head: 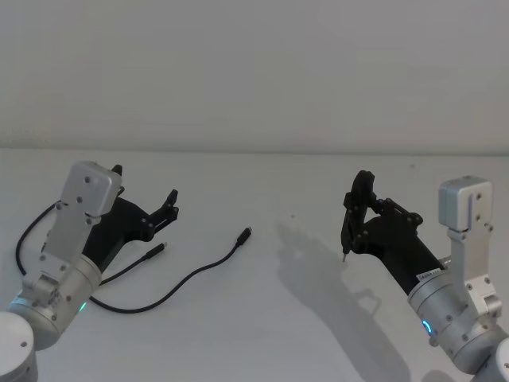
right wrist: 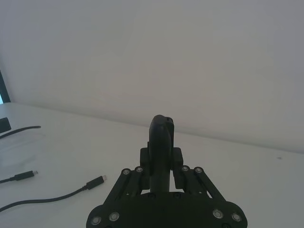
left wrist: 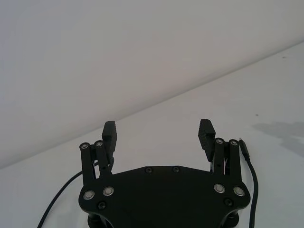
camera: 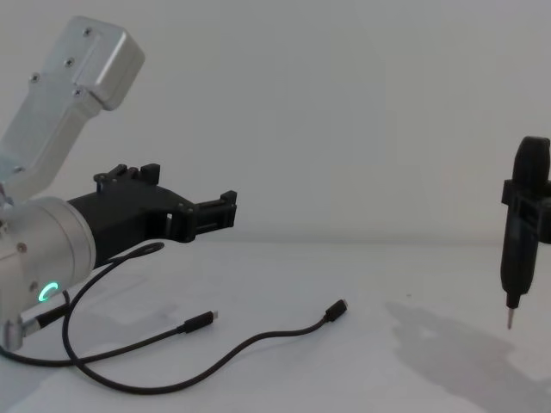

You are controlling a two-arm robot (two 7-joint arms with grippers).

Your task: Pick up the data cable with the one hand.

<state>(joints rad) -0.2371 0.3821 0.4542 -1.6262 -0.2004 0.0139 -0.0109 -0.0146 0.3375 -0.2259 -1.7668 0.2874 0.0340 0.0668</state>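
Head view showed the left claw [head: 143,185] spread open and empty above the surface [head: 238,342]. The data cable [head: 191,278] lay loose just beside it, not yet grasped. Well apart, the right claw [head: 367,208] gripped a pointed tool [head: 347,231].

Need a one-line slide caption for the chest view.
Left gripper open above the black data cable on the table; right gripper, at right, shut on a pointed tool.
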